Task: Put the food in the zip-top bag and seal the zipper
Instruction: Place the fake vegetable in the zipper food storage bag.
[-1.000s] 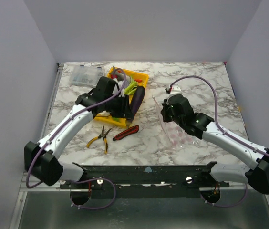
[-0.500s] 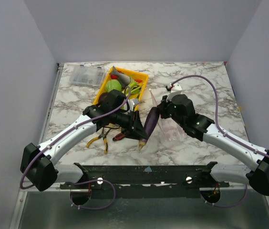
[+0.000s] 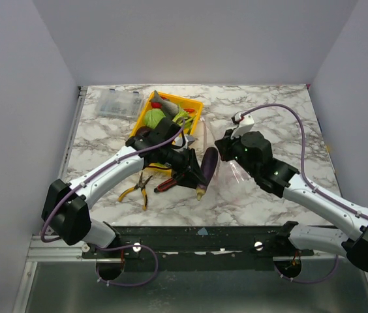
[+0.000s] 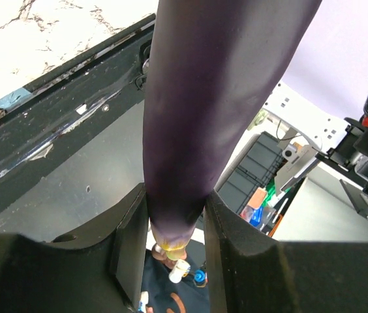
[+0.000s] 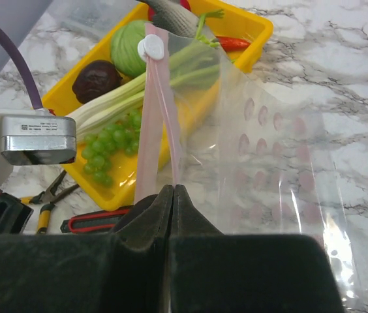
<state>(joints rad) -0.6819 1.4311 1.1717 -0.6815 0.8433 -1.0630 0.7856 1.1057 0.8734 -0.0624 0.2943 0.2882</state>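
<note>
My left gripper (image 3: 196, 172) (image 4: 174, 228) is shut on the stem end of the purple eggplant (image 3: 206, 168) (image 4: 216, 98), holding it above the table just left of the zip-top bag (image 3: 237, 173) (image 5: 269, 150). My right gripper (image 3: 222, 149) (image 5: 173, 189) is shut on the pink zipper (image 5: 156, 117) and holds that edge of the bag up; the rest of the bag hangs over the marble. Its white slider (image 5: 151, 47) sits at the far end of the strip. More food lies in the yellow tray (image 3: 195, 104) (image 5: 256, 29): cabbage (image 5: 130, 45), grapes (image 5: 112, 140), leek (image 5: 138, 98), fish (image 5: 171, 19).
Yellow-handled pliers (image 3: 137, 189) and a red-black utility knife (image 3: 168, 184) lie on the table near the left arm. A clear hard plastic box (image 3: 119, 102) stands at the back left. Grey walls close in the table on three sides.
The left arm has lifted the eggplant out of the tray and carried it right and nearer, up beside the bag. The right gripper has kept its hold on the zipper edge, shifting slightly.
</note>
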